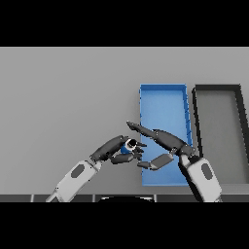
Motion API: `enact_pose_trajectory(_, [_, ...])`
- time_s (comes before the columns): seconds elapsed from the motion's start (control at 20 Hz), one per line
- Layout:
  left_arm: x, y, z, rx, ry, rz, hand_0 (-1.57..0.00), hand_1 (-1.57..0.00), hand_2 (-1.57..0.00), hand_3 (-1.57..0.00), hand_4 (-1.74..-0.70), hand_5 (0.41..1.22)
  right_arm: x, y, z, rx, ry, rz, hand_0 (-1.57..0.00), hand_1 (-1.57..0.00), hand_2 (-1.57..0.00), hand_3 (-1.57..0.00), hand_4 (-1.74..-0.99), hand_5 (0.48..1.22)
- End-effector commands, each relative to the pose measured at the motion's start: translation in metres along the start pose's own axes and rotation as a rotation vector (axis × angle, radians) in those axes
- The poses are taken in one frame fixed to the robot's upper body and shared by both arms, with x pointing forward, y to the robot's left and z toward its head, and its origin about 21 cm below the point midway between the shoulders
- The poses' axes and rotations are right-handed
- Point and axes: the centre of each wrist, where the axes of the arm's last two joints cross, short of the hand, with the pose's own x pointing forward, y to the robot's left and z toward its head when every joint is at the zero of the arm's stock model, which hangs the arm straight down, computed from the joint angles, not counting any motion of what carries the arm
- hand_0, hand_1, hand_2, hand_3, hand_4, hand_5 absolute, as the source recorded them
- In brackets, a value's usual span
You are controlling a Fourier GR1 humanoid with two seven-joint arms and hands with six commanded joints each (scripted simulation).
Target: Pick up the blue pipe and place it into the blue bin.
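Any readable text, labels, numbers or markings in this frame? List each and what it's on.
None: no text, label, number or sign shows anywhere.
blue bin: plain walls and floor.
dark bin: plain.
blue pipe: only a small part shows inside the left hand, no marking visible.
right hand and the arms: unmarked.
grey table: bare surface, no print.

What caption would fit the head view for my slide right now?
Left hand curled round the blue pipe just left of the blue bin; open right hand over it.
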Motion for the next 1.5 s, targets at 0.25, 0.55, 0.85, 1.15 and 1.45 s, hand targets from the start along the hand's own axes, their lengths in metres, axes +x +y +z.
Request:
enact_pose_trajectory(0.25, [0.002, -0.002, 0.002, -0.003, -0.002, -0.033, -1.57, -1.57, -1.57, -1.54, -1.74, 1.221, 0.006, 0.005, -0.042, 0.091, -0.022, 0.010, 0.00, 0.00, 0.00, 0.00, -1.218, 0.508])
enact_pose_trajectory(0.55, [0.008, 0.003, 0.000, -0.070, 0.178, -0.146, -0.82, -0.71, -0.68, -0.66, -1.48, 1.221, 0.012, 0.005, -0.070, 0.188, -0.022, 0.033, -0.72, -0.70, -0.74, -0.63, -1.430, 0.522])
enact_pose_trajectory(0.85, [0.004, 0.001, -0.002, 0.011, 0.012, -0.027, -1.31, -1.29, -1.19, -1.25, -1.67, 1.221, 0.001, 0.015, -0.074, 0.250, -0.042, -0.106, -1.35, -1.34, -1.35, -1.26, -1.469, 0.905])
enact_pose_trajectory(1.15, [0.004, 0.003, 0.001, 0.015, -0.010, 0.008, -1.50, -1.50, -1.40, -1.49, -1.72, 1.221, 0.006, 0.013, -0.071, 0.243, -0.095, 0.008, -1.51, -1.51, -1.51, -1.49, -1.470, 1.138])
enact_pose_trajectory(1.45, [0.003, 0.011, 0.005, -0.085, 0.007, -0.159, -0.59, -0.55, -0.50, -0.55, -1.22, 1.221, 0.006, 0.018, -0.076, 0.223, -0.077, -0.039, -1.56, -1.56, -1.56, -1.55, -1.490, 1.199])
